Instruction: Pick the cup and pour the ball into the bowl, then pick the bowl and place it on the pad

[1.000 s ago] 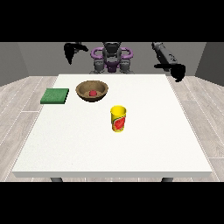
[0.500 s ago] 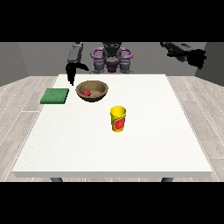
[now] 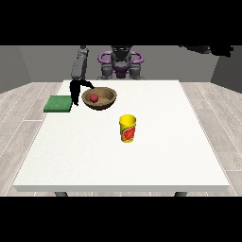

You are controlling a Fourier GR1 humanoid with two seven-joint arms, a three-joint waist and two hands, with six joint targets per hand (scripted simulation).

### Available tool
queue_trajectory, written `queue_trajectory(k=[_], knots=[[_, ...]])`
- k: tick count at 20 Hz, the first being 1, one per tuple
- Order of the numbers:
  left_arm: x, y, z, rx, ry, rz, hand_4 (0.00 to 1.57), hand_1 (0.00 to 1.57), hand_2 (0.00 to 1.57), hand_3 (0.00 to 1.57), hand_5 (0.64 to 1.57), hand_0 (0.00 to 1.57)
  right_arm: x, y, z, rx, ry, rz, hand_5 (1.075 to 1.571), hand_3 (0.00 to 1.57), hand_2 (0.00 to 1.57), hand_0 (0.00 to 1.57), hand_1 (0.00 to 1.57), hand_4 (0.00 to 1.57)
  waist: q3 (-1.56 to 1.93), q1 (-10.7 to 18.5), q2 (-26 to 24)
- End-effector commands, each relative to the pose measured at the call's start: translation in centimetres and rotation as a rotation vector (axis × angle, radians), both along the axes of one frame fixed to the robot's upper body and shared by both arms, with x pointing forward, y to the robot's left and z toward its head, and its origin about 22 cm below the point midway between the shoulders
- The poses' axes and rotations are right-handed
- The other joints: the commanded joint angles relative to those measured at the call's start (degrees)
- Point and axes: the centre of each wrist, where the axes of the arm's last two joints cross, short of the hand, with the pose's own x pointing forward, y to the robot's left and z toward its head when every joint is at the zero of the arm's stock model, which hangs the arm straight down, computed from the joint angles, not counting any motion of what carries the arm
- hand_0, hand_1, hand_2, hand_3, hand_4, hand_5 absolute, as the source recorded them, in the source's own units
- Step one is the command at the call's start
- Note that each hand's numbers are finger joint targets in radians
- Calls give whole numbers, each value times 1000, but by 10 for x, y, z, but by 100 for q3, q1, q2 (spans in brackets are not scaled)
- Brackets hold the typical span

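The white table (image 3: 142, 156) carries everything. The green pad (image 3: 58, 103) lies flat near its far edge at the view's left, with its long side running left to right. Just beside it stands the wooden bowl (image 3: 99, 98), upright, mouth up, and the red ball (image 3: 94, 97) rests inside it, so the pouring looks already done. The yellow cup (image 3: 127, 128) stands upright nearer the middle of the table, well apart from the bowl, its long axis vertical and its open mouth up.

The hand at the view's left (image 3: 75, 92) hangs down in the narrow gap between the pad and the bowl, close to the bowl's rim. Whether its fingers are apart or together I cannot tell; they do not seem to hold anything yet. The hand at the view's right (image 3: 222, 49) is raised high and far from the table, and of its fingers I also cannot tell.

The risk, in my judgement, is in the grasp of the bowl. If the hand takes only the near rim, the bowl can tilt when lifted and the ball can roll out. The pad is very near, so a sideways push could shift it, or the bowl could land half on its edge.
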Motion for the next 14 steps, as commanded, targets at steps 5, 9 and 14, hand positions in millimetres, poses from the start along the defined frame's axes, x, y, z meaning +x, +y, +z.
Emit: queue_trajectory(k=[5, 9, 14], knots=[[-6, 5, 21, -10, -6, 5, 0, 0, 0, 0, 1538, 0, 34, 10, 1, 51, 107, 0, 1570, 0, 0, 0, 0, 411, -6, -34, -106], [-22, 3, 64, 24, -91, -40, 0, 0, 0, 0, 1534, 0, 35, -5, -17, 58, 50, -59, 1571, 0, 0, 0, 0, 380, -1, 233, 307], [-25, 4, 66, 7, -98, -54, 0, 0, 0, 0, 1529, 0, 32, -12, -26, 65, 24, -65, 1567, 0, 0, 0, 0, 307, 1, 299, 465]])
